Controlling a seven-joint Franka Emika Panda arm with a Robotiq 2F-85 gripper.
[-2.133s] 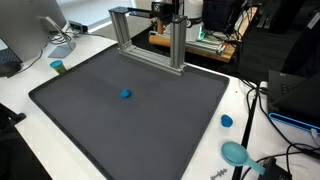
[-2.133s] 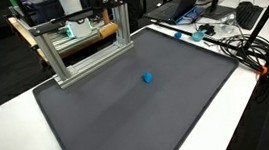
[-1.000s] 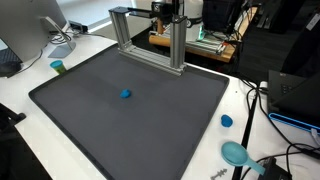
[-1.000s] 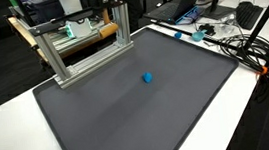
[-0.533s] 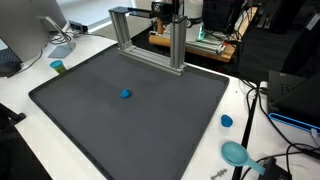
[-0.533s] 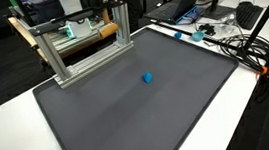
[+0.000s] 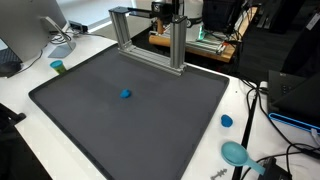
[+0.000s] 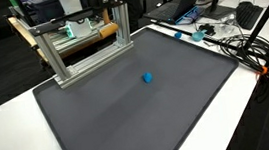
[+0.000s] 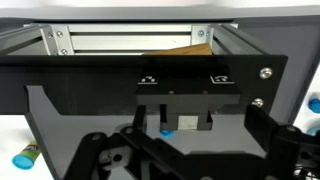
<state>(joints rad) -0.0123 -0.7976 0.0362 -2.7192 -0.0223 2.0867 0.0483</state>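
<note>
A small blue object (image 7: 125,95) lies alone near the middle of the dark grey mat (image 7: 90,120); it also shows in the other exterior view (image 8: 147,79) and small in the wrist view (image 9: 163,130). My gripper (image 9: 195,160) shows only in the wrist view, as black finger links at the lower left and lower right, spread wide with a black block in view between them. It is well away from the blue object and holds nothing. The arm is not clearly seen in either exterior view.
An aluminium frame (image 7: 150,35) stands at the mat's far edge, also in an exterior view (image 8: 86,45). A small teal cup (image 7: 57,67), a blue cap (image 7: 227,121) and a teal scoop (image 7: 236,153) sit on the white table. Cables (image 8: 237,44) lie beside the mat.
</note>
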